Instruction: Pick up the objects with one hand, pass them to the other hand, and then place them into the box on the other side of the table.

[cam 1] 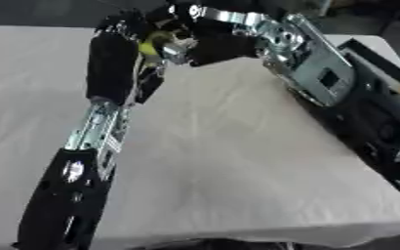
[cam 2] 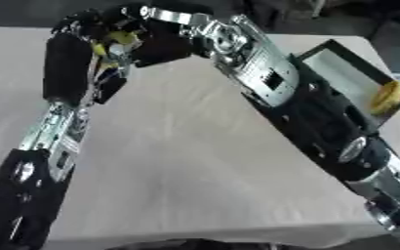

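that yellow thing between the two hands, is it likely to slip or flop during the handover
The yellow object looks small beside both hands, so it is probably light. It keeps a compact shape between the left hand and right hand with nothing drooping, so it is likely fairly stiff. So little of it shows between the hands that a slip seems possible.

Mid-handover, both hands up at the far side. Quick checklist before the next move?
1. Hands meet: ok. Left hand and right hand are together over the table's far part.
2. Yellow object between them: ok, partly hidden.
3. Which hand holds it: cannot tell; fingers overlap.
4. Left hand let go: cannot tell.
5. Box in view at the right edge: ok, open, a yellow item already inside.
6. Room left in box: ok, bare floor shows beside that item.
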`<state>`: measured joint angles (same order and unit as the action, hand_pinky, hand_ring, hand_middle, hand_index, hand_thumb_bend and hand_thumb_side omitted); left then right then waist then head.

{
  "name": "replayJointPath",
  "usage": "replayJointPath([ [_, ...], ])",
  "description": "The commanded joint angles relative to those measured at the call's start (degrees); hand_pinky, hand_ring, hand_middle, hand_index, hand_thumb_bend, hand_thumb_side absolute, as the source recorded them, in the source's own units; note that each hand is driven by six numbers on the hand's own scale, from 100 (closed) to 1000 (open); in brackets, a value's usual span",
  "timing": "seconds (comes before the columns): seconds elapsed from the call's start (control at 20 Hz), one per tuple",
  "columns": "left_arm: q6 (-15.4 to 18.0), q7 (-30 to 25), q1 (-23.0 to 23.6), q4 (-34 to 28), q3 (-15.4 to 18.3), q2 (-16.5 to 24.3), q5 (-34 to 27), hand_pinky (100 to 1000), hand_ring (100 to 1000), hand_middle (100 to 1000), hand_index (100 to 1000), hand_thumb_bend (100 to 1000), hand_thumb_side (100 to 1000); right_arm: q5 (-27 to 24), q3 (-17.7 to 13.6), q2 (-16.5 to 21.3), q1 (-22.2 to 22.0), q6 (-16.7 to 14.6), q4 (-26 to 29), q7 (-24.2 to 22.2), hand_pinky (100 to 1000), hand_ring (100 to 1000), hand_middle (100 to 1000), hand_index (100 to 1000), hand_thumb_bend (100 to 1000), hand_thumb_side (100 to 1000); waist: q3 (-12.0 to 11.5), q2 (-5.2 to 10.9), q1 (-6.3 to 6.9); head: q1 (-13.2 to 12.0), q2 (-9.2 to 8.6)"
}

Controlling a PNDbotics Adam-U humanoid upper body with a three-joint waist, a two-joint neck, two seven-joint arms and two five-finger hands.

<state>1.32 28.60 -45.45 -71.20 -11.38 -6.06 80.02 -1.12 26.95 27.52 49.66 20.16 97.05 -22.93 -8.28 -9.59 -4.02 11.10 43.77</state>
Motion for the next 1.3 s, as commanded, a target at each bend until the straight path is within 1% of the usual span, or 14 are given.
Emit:
replayJointPath([
  [0.05,-0.1,0.8,-1.5,-1.3,0.0,-0.6,-0.6,606,554,492,528,100,100,1.7,-1.0,0.9,0.8,-1.2,0.1,1.5,1000,1000,1000,1000,100,353,0.1,0.87,0.08,-0.2,0.35],
  [0.1,-0.2,0.8,-1.5,-1.2,-0.1,-0.6,-0.7,606,553,492,528,100,100,2.5,-1.4,1.0,0.8,-1.7,0.4,2.8,1000,1000,1000,1000,100,278,0.2,0.85,0.09,-0.2,0.35],
  [0.2,-0.5,0.7,-1.4,-0.9,0.0,-0.5,-1.0,605,552,491,527,100,100,4.5,-2.0,1.3,0.8,-2.7,1.1,5.7,1000,1000,1000,1000,100,163,0.2,0.84,0.11,-0.2,0.35],
  [0.25,-0.7,0.7,-1.3,-1.0,0.0,-0.5,-1.1,605,552,491,527,100,100,5.8,-2.3,1.4,0.7,-3.1,1.6,7.1,1000,1000,1000,1000,100,144,0.3,0.83,0.12,-0.2,0.35],
  [0.35,-1.1,0.8,-1.3,-1.2,0.0,-0.3,-1.1,605,551,491,527,100,100,8.1,-2.2,1.5,0.5,-3.2,1.8,8.5,1000,1000,1000,1000,100,153,0.4,0.8,0.15,-0.1,0.35],
  [0.5,-1.5,1.2,-1.3,-1.5,-0.2,-0.3,-0.9,604,551,490,526,100,100,9.3,-2.1,1.4,0.3,-2.8,1.5,8.9,1000,1000,1000,1000,100,194,0.5,0.76,0.22,0.1,0.35],
  [0.7,-1.5,2.3,-1.4,-1.9,-0.5,-0.3,-0.3,601,550,488,526,100,100,9.2,-2.1,1.3,0.1,-2.4,0.6,8.6,1000,1000,1000,1000,100,246,0.5,0.75,0.22,0.4,0.35],
  [0.8,-1.3,3.0,-1.4,-2.1,-0.6,-0.5,-0.1,600,550,487,527,100,100,9.0,-1.9,1.2,0.0,-2.3,-0.1,8.1,1000,1000,1000,1000,100,308,0.5,0.75,0.2,0.5,0.35],
  [0.95,-1.1,4.2,-1.3,-2.2,-0.7,-0.6,0.6,599,550,487,527,100,100,8.0,-1.7,1.1,-0.1,-2.1,-0.8,6.9,1000,1000,1000,1000,100,359,0.4,0.72,0.16,0.8,0.35],
  [1.3,-0.6,6.5,-1.3,-2.5,-0.7,-0.9,1.8,597,551,488,528,100,100,6.9,-1.6,1.1,-0.2,-1.7,-1.5,5.0,1000,1000,1000,1000,100,400,0.3,0.6,0.09,1.0,0.35],
])
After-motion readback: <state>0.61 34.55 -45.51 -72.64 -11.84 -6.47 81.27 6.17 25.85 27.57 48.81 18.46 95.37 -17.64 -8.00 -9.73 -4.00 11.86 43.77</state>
